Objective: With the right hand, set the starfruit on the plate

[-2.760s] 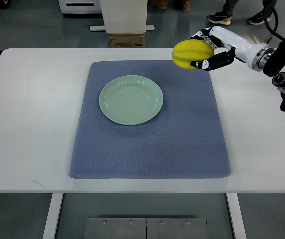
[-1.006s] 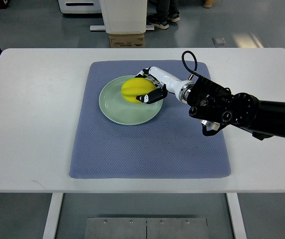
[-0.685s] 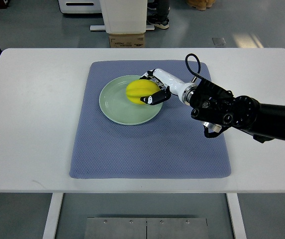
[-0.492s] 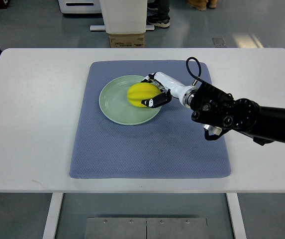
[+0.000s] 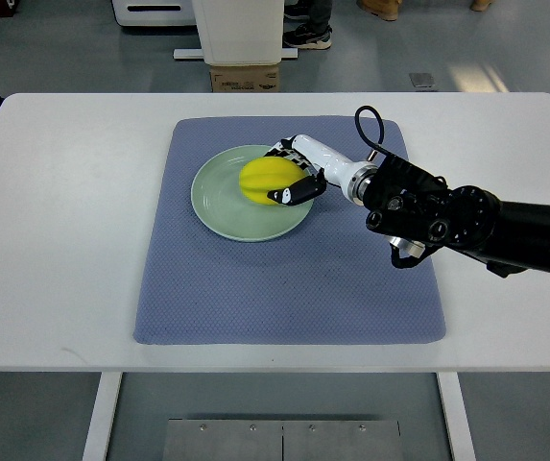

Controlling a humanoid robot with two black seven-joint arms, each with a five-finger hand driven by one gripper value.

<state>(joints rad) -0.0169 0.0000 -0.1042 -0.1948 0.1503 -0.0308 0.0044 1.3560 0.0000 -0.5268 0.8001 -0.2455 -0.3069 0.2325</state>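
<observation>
The right hand (image 5: 292,177) is clamped on the starfruit (image 5: 267,179), its white-and-black fingers (image 5: 291,194) curled around the fruit's right end, one set along the far side and one along the near side. The starfruit sits over the right half of the pale green plate (image 5: 219,204), which lies on the blue-grey mat (image 5: 284,279) toward the mat's far edge (whether the fruit touches the plate cannot be told). Its long axis runs roughly left to right across the surface (image 5: 63,240), with the free end pointing toward the plate's centre and left. The black forearm reaches in from the right edge, over the mat's right side.
</observation>
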